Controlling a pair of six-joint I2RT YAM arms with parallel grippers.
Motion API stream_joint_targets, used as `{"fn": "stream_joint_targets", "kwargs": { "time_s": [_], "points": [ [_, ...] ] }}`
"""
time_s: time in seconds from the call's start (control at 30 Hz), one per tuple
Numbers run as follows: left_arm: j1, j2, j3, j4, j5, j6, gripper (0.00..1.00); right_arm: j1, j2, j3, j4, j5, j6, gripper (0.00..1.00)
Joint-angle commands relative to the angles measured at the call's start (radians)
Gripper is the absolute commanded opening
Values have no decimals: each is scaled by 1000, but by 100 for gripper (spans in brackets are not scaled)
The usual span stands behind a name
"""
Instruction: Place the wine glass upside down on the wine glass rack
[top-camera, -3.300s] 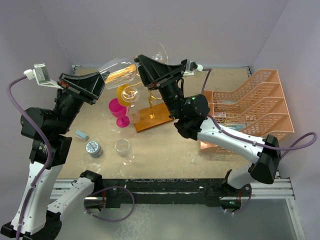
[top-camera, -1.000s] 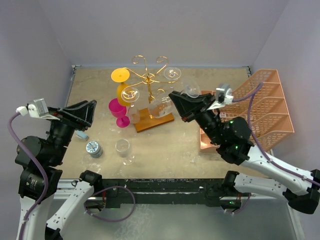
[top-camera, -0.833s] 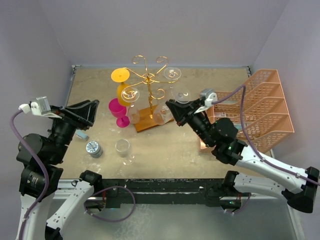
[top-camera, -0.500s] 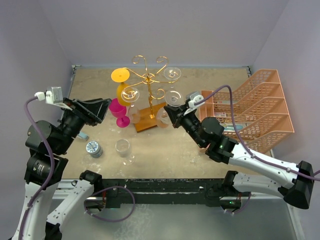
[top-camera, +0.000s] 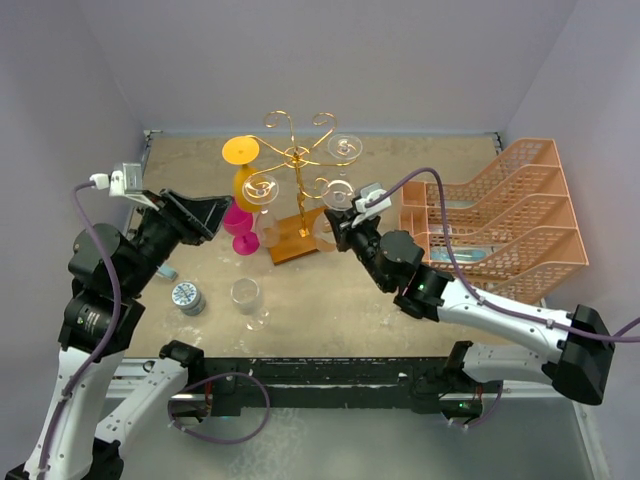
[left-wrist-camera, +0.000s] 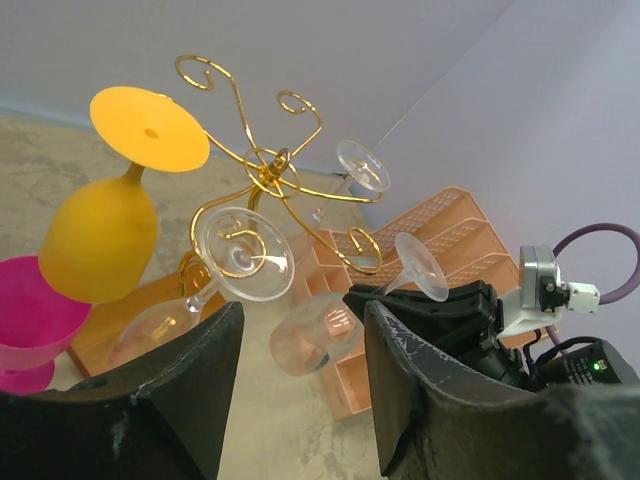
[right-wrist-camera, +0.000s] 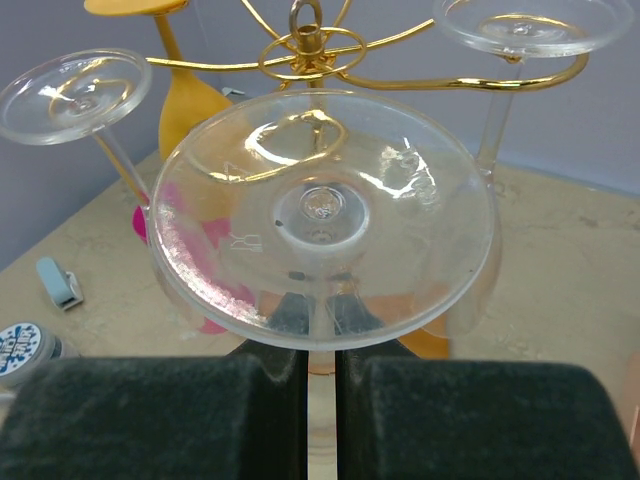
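Beside the wine glass rack (top-camera: 297, 156), right gripper (right-wrist-camera: 320, 345) clamps wine glass (right-wrist-camera: 322, 215).

The wine glass rack's (top-camera: 297, 165) left side was crowded with a yellow glass (top-camera: 245, 182), a hanging clear glass (top-camera: 262, 190) and a magenta goblet (top-camera: 234, 220). On its right, the wine glass (right-wrist-camera: 320, 210) in the right fingers (right-wrist-camera: 140, 410) filled the gap toward the pink organizer (top-camera: 505, 200). Bare desk (top-camera: 330, 292) lay in front, beside an upright glass (top-camera: 247, 298) and a tin (top-camera: 187, 296).

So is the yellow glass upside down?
Yes, upside down: the yellow glass has its flat foot on top and its bowl hanging below.
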Motion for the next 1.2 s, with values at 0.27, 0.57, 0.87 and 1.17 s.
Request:
{"fn": "stream_joint_targets", "kwargs": {
  "time_s": [0.27, 0.57, 0.87, 1.17],
  "points": [
    [1, -11, 28, -38, -34, 16, 49, -60, 42, 40, 205, -20, -70, 0],
    [1, -22, 30, -61, -40, 21, 49, -84, 63, 43, 229, -14, -48, 0],
    [1, -36, 26, -68, -49, 25, 49, -101, 101, 78, 253, -132, -69, 0],
    [2, -41, 57, -89, -50, 21, 49, -115, 161, 121, 277, -183, -68, 0]
  ]
}}
